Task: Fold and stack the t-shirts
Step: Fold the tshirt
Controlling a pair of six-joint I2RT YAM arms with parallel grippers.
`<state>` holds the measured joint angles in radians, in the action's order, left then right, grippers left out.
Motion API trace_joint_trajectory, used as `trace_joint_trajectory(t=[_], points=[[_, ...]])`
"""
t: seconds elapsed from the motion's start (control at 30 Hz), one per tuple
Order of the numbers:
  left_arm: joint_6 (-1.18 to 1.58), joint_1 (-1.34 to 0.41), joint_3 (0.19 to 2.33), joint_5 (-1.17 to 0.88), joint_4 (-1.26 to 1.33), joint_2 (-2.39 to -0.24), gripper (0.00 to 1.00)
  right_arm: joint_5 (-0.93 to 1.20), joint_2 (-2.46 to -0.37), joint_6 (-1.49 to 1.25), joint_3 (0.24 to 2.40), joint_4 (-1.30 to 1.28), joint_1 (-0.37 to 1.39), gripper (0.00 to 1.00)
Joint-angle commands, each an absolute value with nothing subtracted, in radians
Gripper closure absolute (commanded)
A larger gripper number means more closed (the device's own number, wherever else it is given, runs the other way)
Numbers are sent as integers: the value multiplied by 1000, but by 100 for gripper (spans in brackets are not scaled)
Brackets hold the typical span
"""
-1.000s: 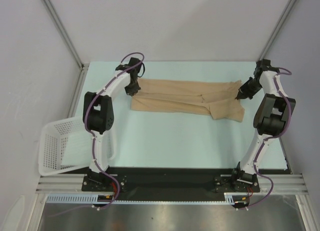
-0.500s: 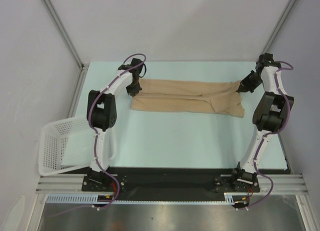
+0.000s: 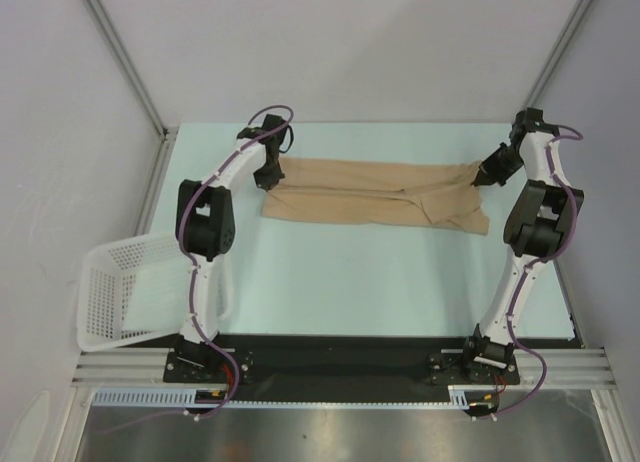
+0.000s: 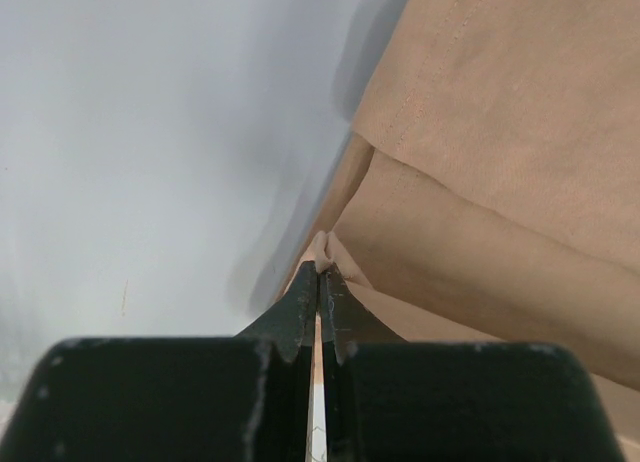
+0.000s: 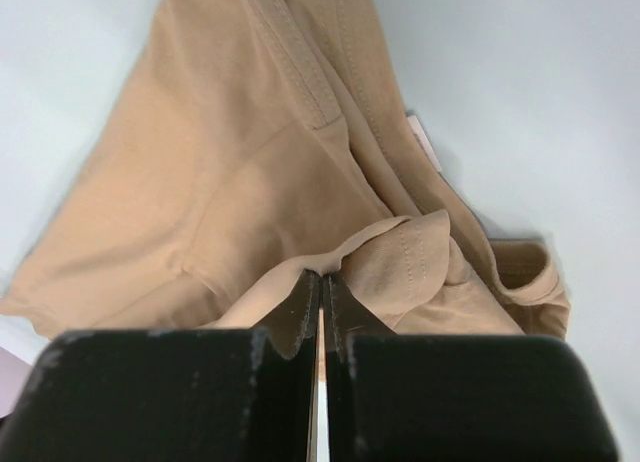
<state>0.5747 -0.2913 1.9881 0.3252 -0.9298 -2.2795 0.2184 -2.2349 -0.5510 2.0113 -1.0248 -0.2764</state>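
Note:
A tan t-shirt [image 3: 375, 194] lies folded lengthwise into a long band across the far half of the table. My left gripper [image 3: 268, 174] is shut on the middle of its left end; the left wrist view shows a pinch of tan cloth [image 4: 325, 250] between the black fingertips. My right gripper [image 3: 483, 174] is shut on the right end, with a fold of the t-shirt [image 5: 360, 252] bunched at the tips. The right end near the collar [image 5: 520, 267] and sleeve is rumpled. Both held ends sit slightly raised above the table.
A white lattice basket [image 3: 120, 292] hangs tilted off the table's left edge, beside the left arm's base. Grey walls and frame posts close in the table at the back and sides. The pale green table [image 3: 380, 282] runs from the t-shirt to the arm bases.
The right gripper has carried its held end slightly toward the far edge. The shirt's top edge has pulled straighter and the right end is less bunched.

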Motion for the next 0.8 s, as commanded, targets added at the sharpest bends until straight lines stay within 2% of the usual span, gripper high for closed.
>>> trace_joint_trajectory(t=[0.0, 0.47, 0.67, 0.77], points=[[554, -276, 2033, 322, -925, -2293, 100, 222, -2267, -563, 2089, -1038, -284, 100], [538, -275, 2039, 311, -911, -2313, 99, 245, -2324, -583, 2169, -1046, -288, 100], [519, -273, 2066, 314, -910, -2318, 90, 250, -2336, -591, 2178, -1028, -291, 100], [506, -267, 2101, 298, -920, -2329, 90, 267, -2355, -595, 2194, -1019, -293, 97]])
